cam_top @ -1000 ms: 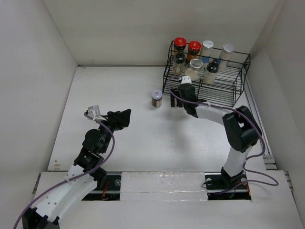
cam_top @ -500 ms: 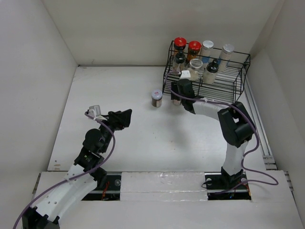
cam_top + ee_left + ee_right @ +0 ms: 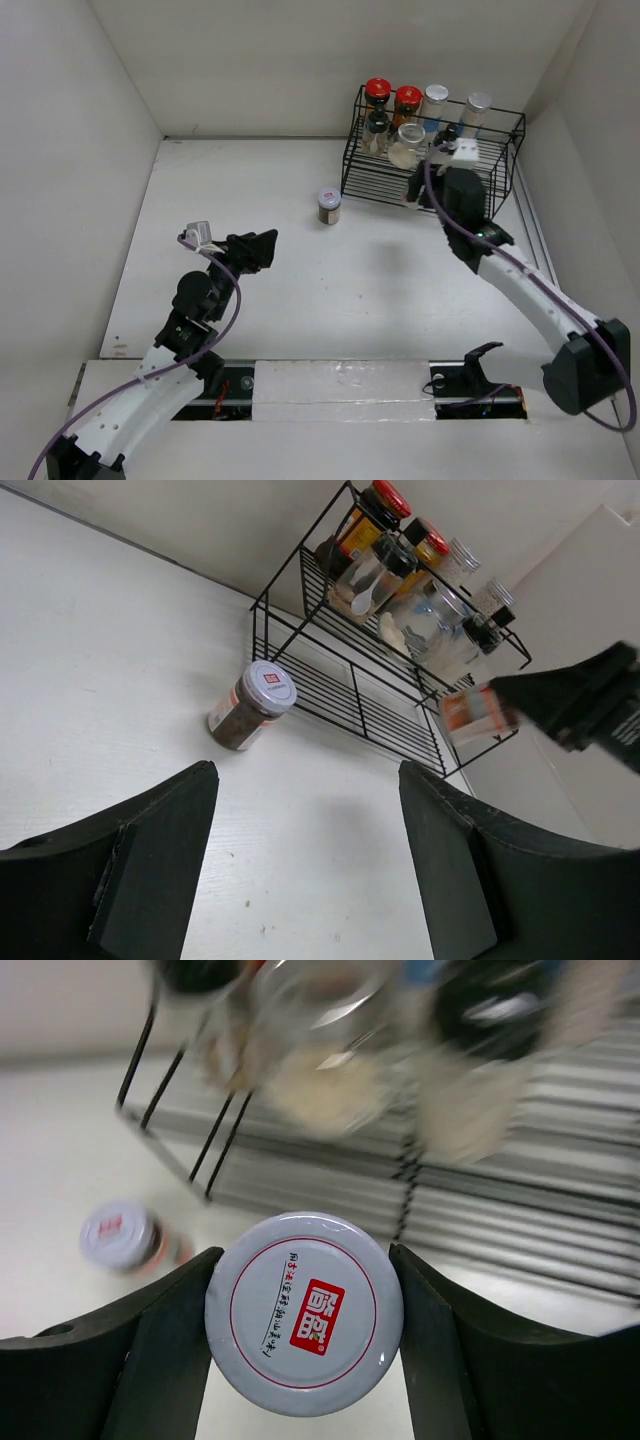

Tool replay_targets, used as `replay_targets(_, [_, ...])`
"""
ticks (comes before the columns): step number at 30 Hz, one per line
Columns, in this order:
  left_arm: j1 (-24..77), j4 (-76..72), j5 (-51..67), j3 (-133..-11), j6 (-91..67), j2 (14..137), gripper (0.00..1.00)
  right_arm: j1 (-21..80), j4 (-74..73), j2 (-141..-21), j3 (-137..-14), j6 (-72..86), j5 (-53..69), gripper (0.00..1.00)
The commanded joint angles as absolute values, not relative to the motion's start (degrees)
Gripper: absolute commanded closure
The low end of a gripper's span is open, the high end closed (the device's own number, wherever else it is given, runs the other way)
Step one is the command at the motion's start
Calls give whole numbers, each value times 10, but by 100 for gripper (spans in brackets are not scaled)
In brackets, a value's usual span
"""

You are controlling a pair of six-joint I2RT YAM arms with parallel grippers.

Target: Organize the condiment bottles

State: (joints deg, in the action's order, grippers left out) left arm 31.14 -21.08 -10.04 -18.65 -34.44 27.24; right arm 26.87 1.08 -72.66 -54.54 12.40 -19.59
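We see a white table [image 3: 300,310], a black wire rack [image 3: 497,196] and small jars.
The rack stands just past the right gripper [image 3: 305,1260], and a bunch of bottles [image 3: 408,140] sits inside it, two with red caps; the right jaws are clamped on a white-lidded jar [image 3: 304,1320], one finger on each side of its lid, and it hangs in the air in front of the rack's low shelf; the left gripper [image 3: 308,780] has its jaws apart with nothing between them; a loose jar [image 3: 252,705] stands on the table ahead of the left jaws, well apart from them, near the rack's corner.
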Motion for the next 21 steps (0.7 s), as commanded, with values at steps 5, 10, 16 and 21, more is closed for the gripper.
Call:
replay_targets(5, [314, -242, -77, -202, -347, 258, 31, 105, 4, -629, -600, 149, -195, 60])
replay_targets(10, [314, -242, -66, -202, -352, 275, 31, 22, -11, -692, -706, 149, -172, 60])
replay_targets(16, [314, -244, -67, -202, -352, 270, 31, -3, -11, -826, -798, 132, -164, 60])
replay_targets(21, [314, -244, -73, -202, -347, 265, 31, -8, -11, -869, -803, 132, -159, 56])
